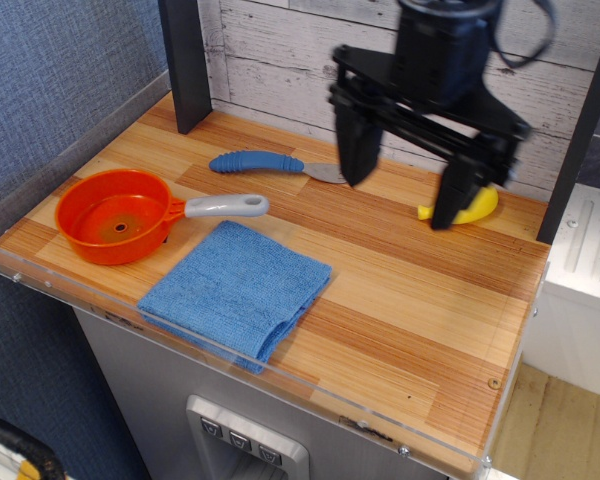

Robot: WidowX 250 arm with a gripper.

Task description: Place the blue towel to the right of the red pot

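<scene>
The blue towel (237,290) lies folded near the table's front edge, just right of and in front of the red pot (115,215). The pot sits at the left, its grey handle (225,206) pointing right and ending just above the towel's back edge. My gripper (400,195) hangs open and empty above the back right of the table, far from the towel, its two dark fingers (355,150) spread wide.
A blue-handled fork (265,163) lies behind the pot handle. A yellow toy banana (472,208) lies at the back right, partly behind my right finger. A dark post (185,60) stands at the back left. A clear plastic rim (230,355) edges the front.
</scene>
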